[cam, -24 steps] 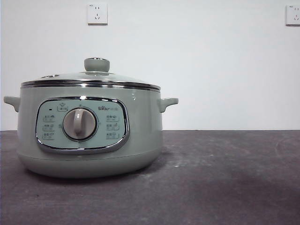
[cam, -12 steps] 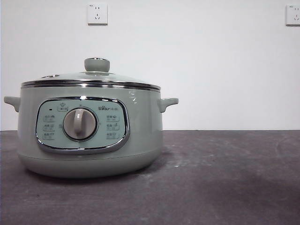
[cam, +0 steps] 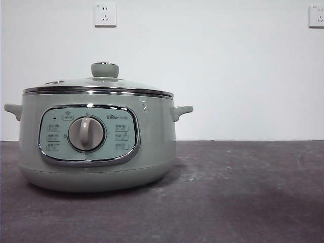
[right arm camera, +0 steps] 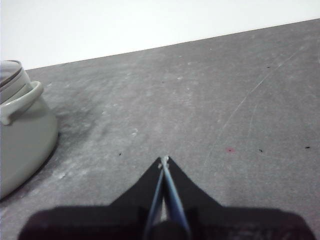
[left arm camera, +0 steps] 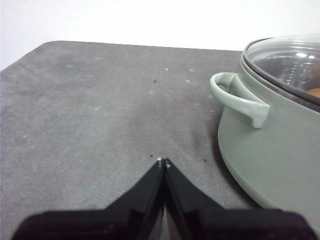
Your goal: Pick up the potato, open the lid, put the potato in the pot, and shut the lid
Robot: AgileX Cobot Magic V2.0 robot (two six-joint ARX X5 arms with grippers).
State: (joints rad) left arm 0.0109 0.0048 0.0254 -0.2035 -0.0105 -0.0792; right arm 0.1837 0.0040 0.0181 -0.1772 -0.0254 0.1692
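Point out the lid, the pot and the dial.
lid [cam: 105,70], front view, on its round knob.
pot [cam: 157,142], front view, on the bare side wall right of the control panel.
dial [cam: 86,134], front view, on the middle of the grey dial.

My front camera sat low, near table [cam: 243,192] height, facing level at the wall, with the pot [cam: 96,142] close and large. Both wrist cameras looked down along their closed jaws across the tabletop. All three views shared the pot [left arm camera: 270,145] [right arm camera: 20,145], seen from opposite sides.
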